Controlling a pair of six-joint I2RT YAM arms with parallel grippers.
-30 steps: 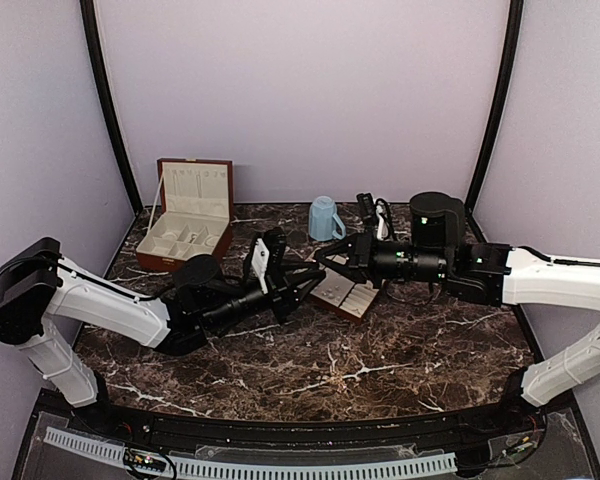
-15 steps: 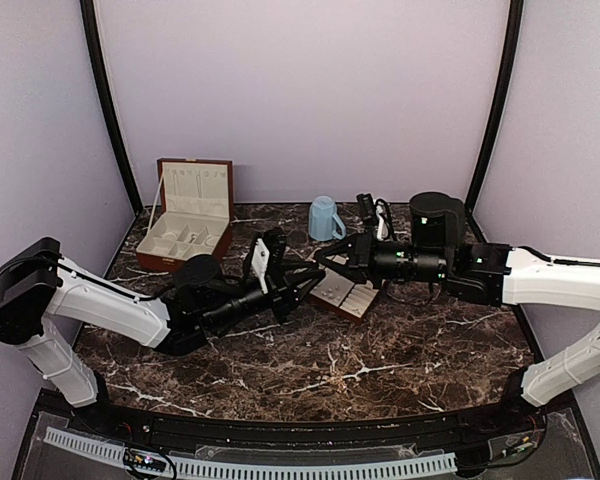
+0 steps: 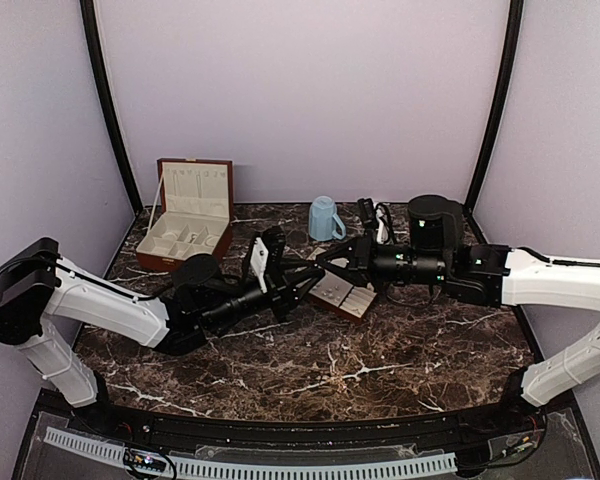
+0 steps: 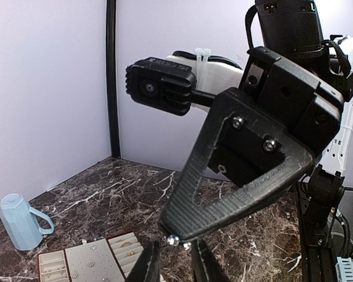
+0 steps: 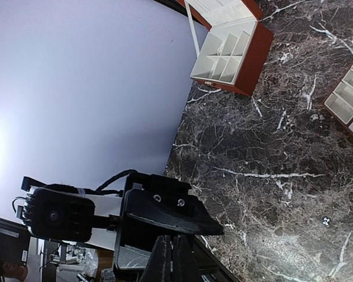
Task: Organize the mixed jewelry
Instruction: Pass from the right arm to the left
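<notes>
Above the cream-lined tray [image 3: 342,293] the two grippers meet tip to tip. My right gripper [image 3: 327,259] is shut, and in the left wrist view its tips [image 4: 175,238] pinch a tiny silvery stud [image 4: 173,239] of the mixed jewelry. My left gripper [image 4: 175,267] stands just below that stud with a narrow gap between its fingers [image 4: 150,267] and nothing gripped. More small pieces [image 4: 91,264] lie on the tray [image 4: 53,264]. One speck [image 5: 326,221] rests on the marble. The right gripper [image 5: 175,258] looks shut in its own view too.
The reddish-brown wooden box [image 3: 185,228] stands open at the back left, with cream compartments [image 5: 223,56]. A light-blue mug [image 3: 325,218] sits behind the tray, near the back wall. Dark cables [image 3: 372,212] on the right gripper show beside the mug. The left arm's body [image 5: 165,211] fills the space before my right fingers.
The right arm has barely moved. Both grippers keep their state.
</notes>
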